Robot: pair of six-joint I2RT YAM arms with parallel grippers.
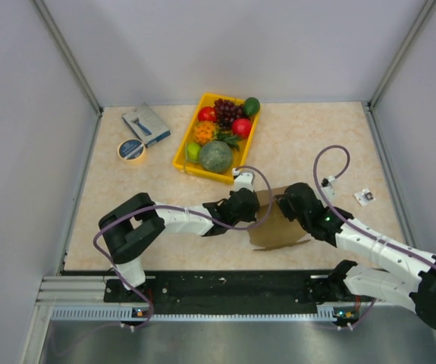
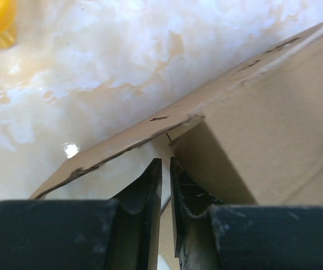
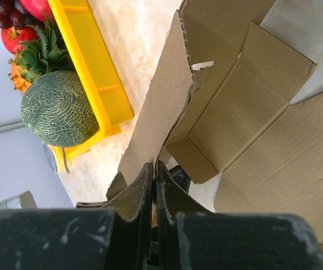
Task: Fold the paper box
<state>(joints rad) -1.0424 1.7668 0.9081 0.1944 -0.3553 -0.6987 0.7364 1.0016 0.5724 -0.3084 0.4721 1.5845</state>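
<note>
The paper box (image 1: 278,227) sits on the tabletop (image 1: 119,193) just in front of the yellow tray (image 1: 181,155), half formed, between the two grippers. It is plain brown corrugated cardboard, matte and slightly fuzzy at its cut edges, with sharp creases that divide it into flat panels and small tabs. One panel lies flat while others stand up at an angle, making an open corner.

The right gripper (image 3: 154,171) is pressed together, and the edge of a raised flap on the side of the box nearest the tray runs down into its black fingers, so the flap looks pinched there, probably to hold that wall upright. The left gripper (image 2: 165,174) meets the box at a folded corner; its fingers stand nearly together with only a thin slit between them, and whether cardboard is caught in that slit cannot be told. Its placement suggests it is bracing or working the neighbouring flap against the held wall.

The tray is glossy hard plastic with a straight rim; a rough, netted green melon (image 3: 57,109) rests in its front end
</note>
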